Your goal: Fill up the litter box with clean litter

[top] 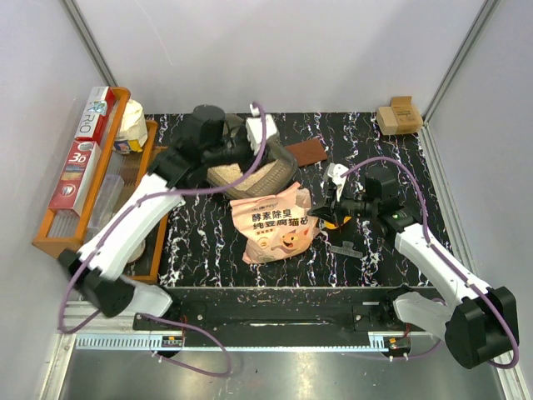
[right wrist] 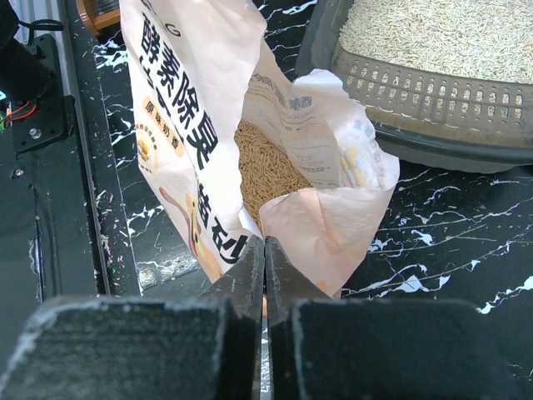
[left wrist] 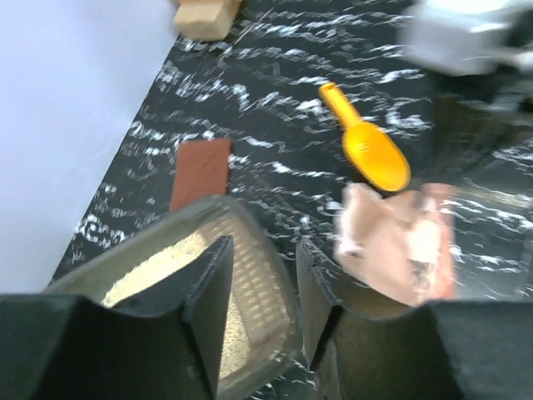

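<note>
Bright, even light, soft shadows; motion blur across the left wrist view, right wrist view crisp.

My left gripper (left wrist: pixel 265 250) has its two black fingers (left wrist: pixel 208 308) parted, over a corner of the dark grey, semi-transparent plastic litter box (left wrist: pixel 266 292). One finger is over the inside, the other outside the slotted rim. Whether either touches the rim I can't tell. Fine beige litter (left wrist: pixel 158 268) lies in the box, left of the fingers. Just beyond the fingertips, on the black white-veined tabletop (left wrist: pixel 275 108), lies a flat reddish-brown rectangle (left wrist: pixel 201 171). Ahead to the right is a yellow-orange plastic scoop (left wrist: pixel 371 148), with a blurred pink bag (left wrist: pixel 400 242) nearer. A tan block (left wrist: pixel 204 15) sits far ahead.
</note>
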`<state>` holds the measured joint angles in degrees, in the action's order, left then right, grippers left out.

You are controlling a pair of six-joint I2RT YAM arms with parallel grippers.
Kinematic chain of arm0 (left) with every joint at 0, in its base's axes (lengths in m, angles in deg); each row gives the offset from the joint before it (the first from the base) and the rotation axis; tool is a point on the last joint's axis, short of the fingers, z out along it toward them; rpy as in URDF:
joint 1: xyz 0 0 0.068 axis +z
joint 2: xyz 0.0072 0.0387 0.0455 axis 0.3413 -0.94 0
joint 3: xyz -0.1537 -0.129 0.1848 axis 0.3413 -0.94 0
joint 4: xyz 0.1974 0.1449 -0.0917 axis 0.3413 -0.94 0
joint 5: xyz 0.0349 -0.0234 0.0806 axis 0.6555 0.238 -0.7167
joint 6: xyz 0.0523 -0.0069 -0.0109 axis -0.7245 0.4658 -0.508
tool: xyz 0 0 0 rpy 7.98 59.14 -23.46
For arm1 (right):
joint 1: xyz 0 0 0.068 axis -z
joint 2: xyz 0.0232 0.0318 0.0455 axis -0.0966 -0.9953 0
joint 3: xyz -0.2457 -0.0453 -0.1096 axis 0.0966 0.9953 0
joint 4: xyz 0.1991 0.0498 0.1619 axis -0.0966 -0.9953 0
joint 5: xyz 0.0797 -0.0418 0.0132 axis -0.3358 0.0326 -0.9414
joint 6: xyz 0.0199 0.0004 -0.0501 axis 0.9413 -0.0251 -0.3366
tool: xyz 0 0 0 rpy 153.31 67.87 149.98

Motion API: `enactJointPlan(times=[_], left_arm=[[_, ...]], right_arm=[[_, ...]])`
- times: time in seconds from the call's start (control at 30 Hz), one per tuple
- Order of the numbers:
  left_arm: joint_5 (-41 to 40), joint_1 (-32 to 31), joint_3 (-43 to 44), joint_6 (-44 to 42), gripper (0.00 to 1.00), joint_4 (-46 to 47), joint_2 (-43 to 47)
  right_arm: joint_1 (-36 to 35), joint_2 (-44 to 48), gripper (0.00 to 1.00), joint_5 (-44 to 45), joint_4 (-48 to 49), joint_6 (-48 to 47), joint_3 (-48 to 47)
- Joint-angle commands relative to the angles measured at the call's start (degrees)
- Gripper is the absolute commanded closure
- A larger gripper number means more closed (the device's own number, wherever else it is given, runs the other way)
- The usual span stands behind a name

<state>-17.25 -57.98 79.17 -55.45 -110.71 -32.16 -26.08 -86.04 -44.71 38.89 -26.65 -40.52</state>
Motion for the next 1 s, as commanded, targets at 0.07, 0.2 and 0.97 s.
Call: enactJointPlan(times=[0.07, 0.2, 0.97], left_arm=[[10.46, 8.57, 5.76, 10.32, 0.73, 6.10, -15.85], [18.36, 8.23, 7.27, 11.55, 0.78, 7.95, -22.71], [32.62, 1.45, 1.64, 17.00, 0.75, 17.78, -29.40]], right_arm=[[-0.38, 0.52, 1.00, 1.64, 2.78, 1.13, 0.07], [-0.38, 0.26, 0.99, 1.91, 2.96, 1.30, -0.10], [-0.38, -1.85, 1.00, 4.90, 1.38, 1.04, -1.86]])
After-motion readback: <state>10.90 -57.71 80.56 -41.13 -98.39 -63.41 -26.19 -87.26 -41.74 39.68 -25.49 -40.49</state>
